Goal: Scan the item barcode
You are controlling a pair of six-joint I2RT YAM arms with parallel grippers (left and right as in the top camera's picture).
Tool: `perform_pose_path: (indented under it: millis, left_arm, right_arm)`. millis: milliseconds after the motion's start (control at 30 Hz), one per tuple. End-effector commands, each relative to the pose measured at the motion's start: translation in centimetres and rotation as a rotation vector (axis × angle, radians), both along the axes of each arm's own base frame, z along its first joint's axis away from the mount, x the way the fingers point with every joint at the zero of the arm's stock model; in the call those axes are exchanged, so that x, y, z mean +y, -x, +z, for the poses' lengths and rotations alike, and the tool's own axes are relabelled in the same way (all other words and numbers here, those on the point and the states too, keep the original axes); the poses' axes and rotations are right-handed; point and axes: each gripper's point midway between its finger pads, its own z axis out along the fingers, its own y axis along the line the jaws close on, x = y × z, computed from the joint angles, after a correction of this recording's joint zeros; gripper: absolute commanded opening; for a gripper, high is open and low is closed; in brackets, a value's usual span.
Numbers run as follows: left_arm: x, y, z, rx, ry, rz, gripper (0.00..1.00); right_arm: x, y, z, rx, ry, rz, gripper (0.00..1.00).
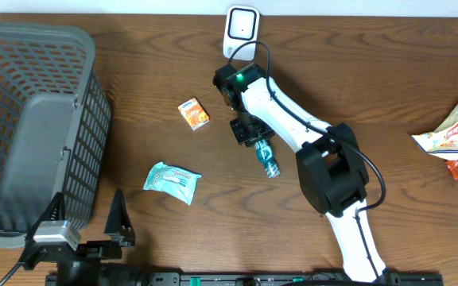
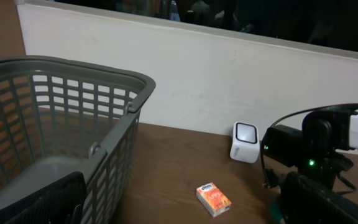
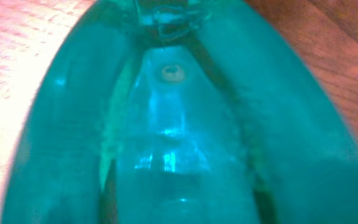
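Overhead view shows the right gripper [image 1: 258,143] at mid-table over one end of a teal bottle [image 1: 270,164], which lies near of the white scanner [image 1: 242,28] and apart from it. I cannot tell whether its jaws pinch the bottle. The left gripper [image 1: 86,218], near-left beside the grey basket [image 1: 22,48], has its jaws spread wide.

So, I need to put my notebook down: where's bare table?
Widest: bare wood between the white-and-black right arm and the colourful snack bags. Also between the grey plastic basket and small orange box. Crowded around the white scanner, small teal plastic bottle, teal packet.
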Motion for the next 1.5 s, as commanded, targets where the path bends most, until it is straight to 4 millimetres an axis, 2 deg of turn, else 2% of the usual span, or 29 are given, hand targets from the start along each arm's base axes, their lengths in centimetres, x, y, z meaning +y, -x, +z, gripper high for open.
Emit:
perform_pose_path:
  millis: [0,267,367,467,567,733,867,1000,1100,1300,1400,1467]
  left_arm:
    - [0.0,0.0,0.0,-0.003,-0.016,0.001,0.98]
    - [0.0,0.0,0.0,-0.003,-0.016,0.001,0.98]
    - [0.0,0.0,0.0,-0.003,-0.016,0.001,0.98]
    - [0.0,0.0,0.0,-0.003,-0.016,0.001,0.98]
    - [0.0,0.0,0.0,-0.003,-0.016,0.001,0.98]
    - [0.0,0.0,0.0,-0.003,-0.016,0.001,0.98]
    - [0.0,0.0,0.0,-0.003,-0.016,0.001,0.98]
    - [0.0,0.0,0.0,-0.003,-0.016,0.001,0.98]
    - [0.0,0.0,0.0,-0.003,-0.016,0.001,0.98]
    - [0.0,0.0,0.0,-0.003,-0.016,0.001,0.98]
    - [0.0,0.0,0.0,-0.003,-0.016,0.001,0.98]
    - [0.0,0.0,0.0,-0.003,-0.016,0.001,0.98]
  right_arm:
    - [0.4,-0.4,3.1,-0.040,-0.053,-0.012,0.31]
    - [0.2,0.1,3.1,-0.022,-0.040,-0.010,0.29]
    - [0.2,0.0,3.1,-0.025,-0.042,-0.011,0.24]
    - [0.3,-0.1,3.1,-0.031,-0.046,-0.013,0.24]
    - [0.4,-0.1,3.0,-0.033,-0.048,-0.019,0.31]
    - [0.7,-0.4,2.4,-0.048,-0.058,-0.046,0.33]
    - [0.7,-0.5,1.3,-0.057,-0.061,-0.067,0.25]
    - [1.0,-0.9,1.2,-0.074,-0.073,-0.071,0.19]
    - [1.6,-1.8,1.0,-0.115,-0.097,-0.113,0.19]
    - [2.0,-2.3,-0.1,-0.145,-0.117,-0.151,0.33]
    - [1.9,-2.1,-0.8,-0.144,-0.117,-0.151,0.31]
    - [1.9,-2.3,-0.9,-0.149,-0.120,-0.151,0.25]
